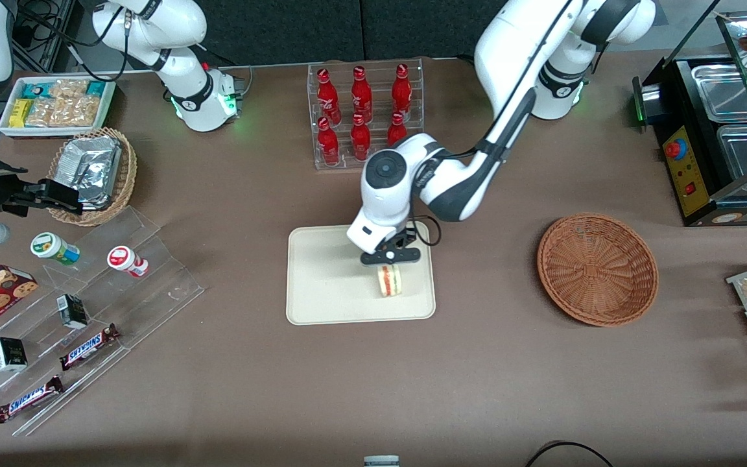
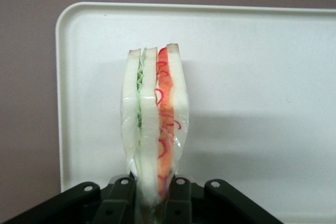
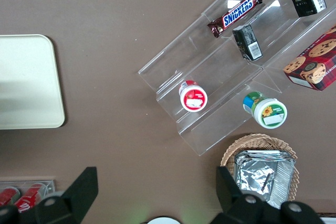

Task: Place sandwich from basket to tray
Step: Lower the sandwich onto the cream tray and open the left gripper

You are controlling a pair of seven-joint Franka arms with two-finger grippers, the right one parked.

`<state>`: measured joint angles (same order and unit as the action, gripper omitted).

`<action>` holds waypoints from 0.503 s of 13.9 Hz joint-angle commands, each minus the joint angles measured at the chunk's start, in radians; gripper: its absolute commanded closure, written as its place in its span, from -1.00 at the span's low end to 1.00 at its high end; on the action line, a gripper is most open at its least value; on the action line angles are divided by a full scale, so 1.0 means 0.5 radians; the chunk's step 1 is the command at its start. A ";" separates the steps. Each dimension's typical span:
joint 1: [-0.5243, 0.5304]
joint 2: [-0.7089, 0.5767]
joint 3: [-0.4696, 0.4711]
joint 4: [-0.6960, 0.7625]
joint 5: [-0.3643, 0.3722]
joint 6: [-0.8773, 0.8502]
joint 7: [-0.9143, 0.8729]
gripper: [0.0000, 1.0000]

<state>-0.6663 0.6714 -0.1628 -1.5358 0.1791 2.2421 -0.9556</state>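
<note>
The working arm [image 1: 509,97] is glossy white, built of rounded shells joined by dark grey bands, with a black strip running along its long link. Its base [image 1: 558,84] carries a small dark logo and a green glow at the foot. Just above the claw [image 1: 389,264] sits a bulbous white wrist [image 1: 383,188] with a round dark grey cap (a smaller circle is set into its middle). A thin black cable [image 1: 430,230] loops out beside the claw. The claw itself is black, and its fingers [image 2: 123,198] show small silver screws.
</note>
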 commanded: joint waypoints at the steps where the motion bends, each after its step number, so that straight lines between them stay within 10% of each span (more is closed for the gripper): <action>1: -0.020 0.065 0.022 0.056 0.062 0.035 -0.006 0.70; 7: -0.005 0.114 0.025 0.059 0.093 0.145 0.037 0.72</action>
<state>-0.6661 0.7036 -0.1531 -1.5354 0.2077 2.3038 -0.9466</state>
